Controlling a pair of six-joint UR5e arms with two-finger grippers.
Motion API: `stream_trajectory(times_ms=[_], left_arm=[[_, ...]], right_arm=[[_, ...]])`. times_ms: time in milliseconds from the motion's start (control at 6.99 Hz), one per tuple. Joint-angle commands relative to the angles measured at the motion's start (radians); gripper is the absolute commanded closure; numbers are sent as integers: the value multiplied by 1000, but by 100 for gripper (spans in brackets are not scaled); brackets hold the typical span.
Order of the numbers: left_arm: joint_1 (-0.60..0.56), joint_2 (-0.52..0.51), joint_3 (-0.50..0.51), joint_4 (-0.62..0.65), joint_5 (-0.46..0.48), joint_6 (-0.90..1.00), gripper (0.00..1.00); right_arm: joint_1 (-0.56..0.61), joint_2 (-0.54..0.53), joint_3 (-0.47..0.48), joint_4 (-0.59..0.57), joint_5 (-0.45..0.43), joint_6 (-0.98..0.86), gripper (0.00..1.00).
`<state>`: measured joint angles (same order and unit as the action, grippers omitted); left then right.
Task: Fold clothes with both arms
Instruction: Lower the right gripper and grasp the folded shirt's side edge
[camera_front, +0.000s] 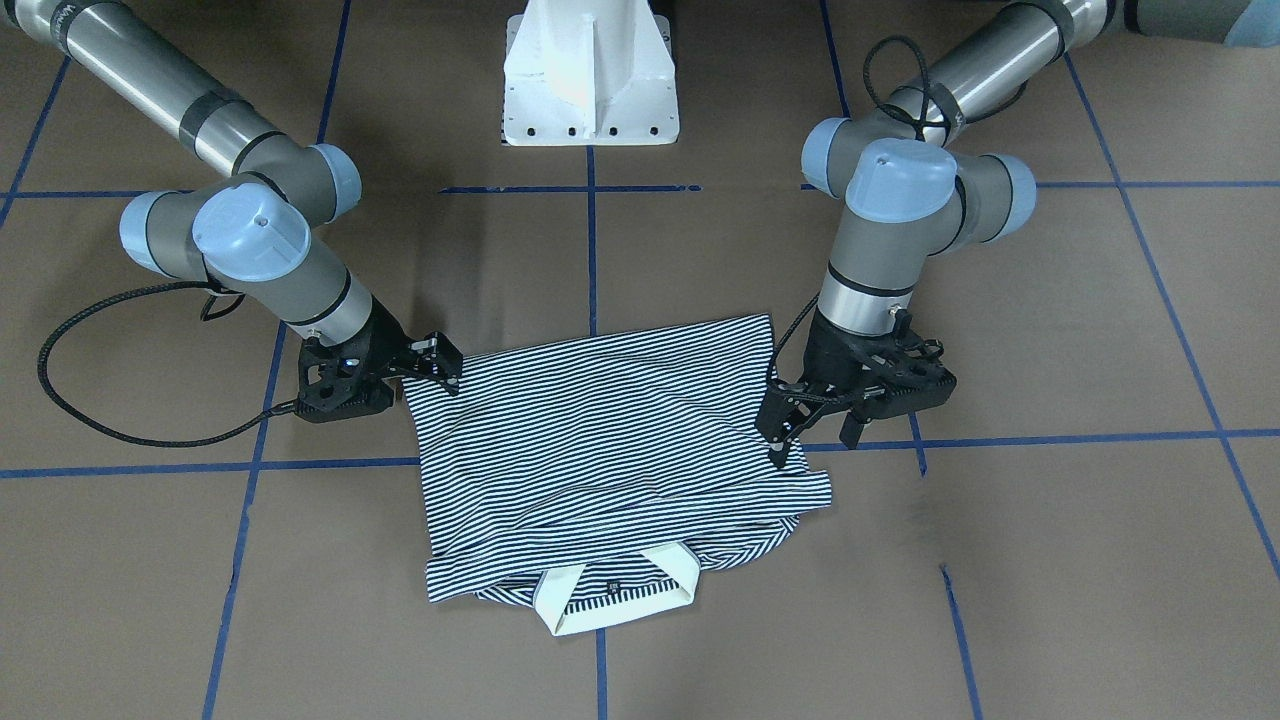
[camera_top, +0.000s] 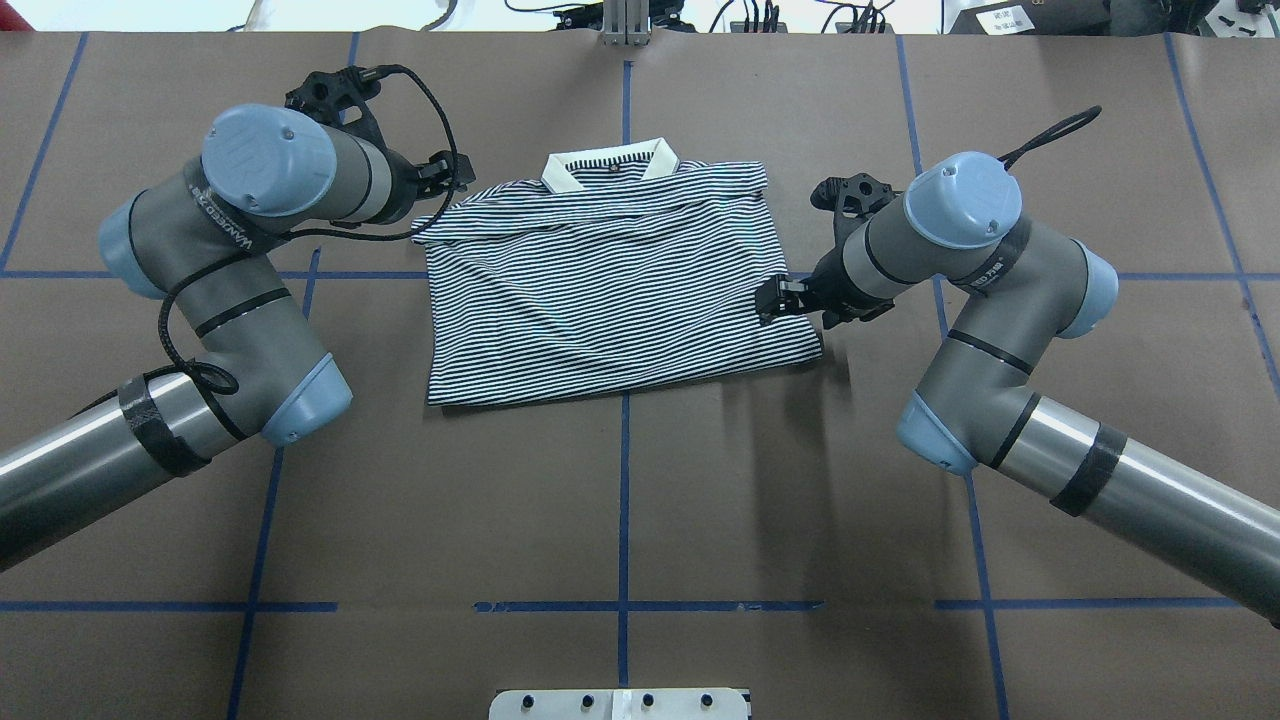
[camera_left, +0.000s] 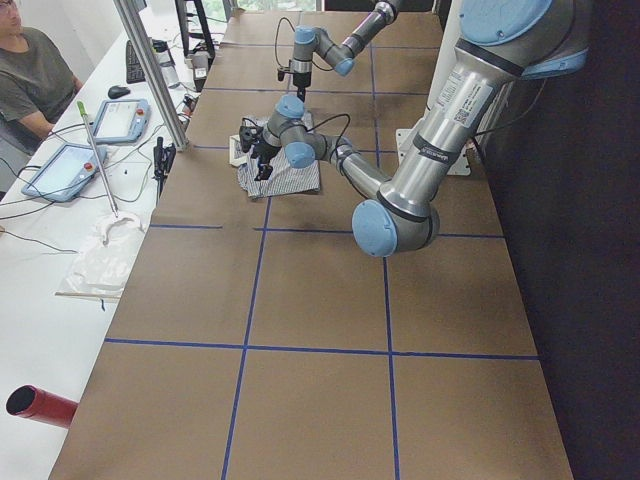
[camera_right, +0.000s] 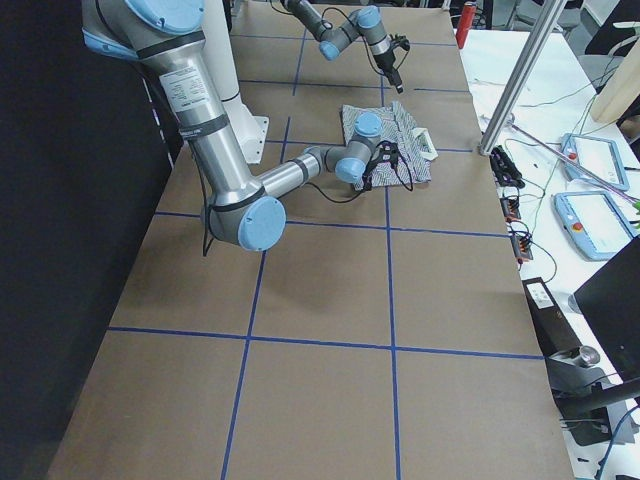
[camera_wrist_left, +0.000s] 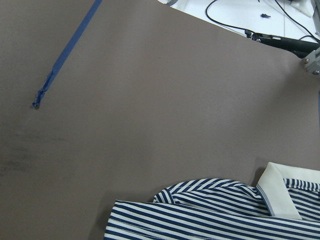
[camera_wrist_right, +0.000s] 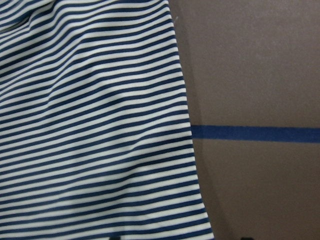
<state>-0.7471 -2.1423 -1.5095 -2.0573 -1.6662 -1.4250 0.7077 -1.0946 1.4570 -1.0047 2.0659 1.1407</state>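
Folding polo shirt (camera_top: 610, 290) | sides flanked, probably for next fold | left gripper (camera_front: 815, 445) spread, right gripper (camera_front: 452, 368): can't tell

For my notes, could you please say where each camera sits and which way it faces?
Front-facing: across the table, facing the pedestal; polo shirt, left arm, right arm.
Overhead: above the table, looking down; both arms.
Exterior left: table's left end; left arm nearest.
Exterior right: table's right end; right arm nearest.
Left wrist: down on the collar; no arm.
Right wrist: down on the shirt's edge; no arm.
Shared: both wrists see the shirt.
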Motion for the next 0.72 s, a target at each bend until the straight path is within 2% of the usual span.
stream_trajectory(times_ms=[0, 429, 573], left_arm=[[0, 2, -30, 2, -1, 0, 0], [5, 5, -32, 2, -1, 2, 1], [5, 5, -31, 2, -1, 3, 1]], right_arm=[[-10, -4, 2, 0, 0, 1, 99], [-13, -27, 31, -2, 14, -7, 100], [-28, -89, 95, -2, 13, -13, 100]])
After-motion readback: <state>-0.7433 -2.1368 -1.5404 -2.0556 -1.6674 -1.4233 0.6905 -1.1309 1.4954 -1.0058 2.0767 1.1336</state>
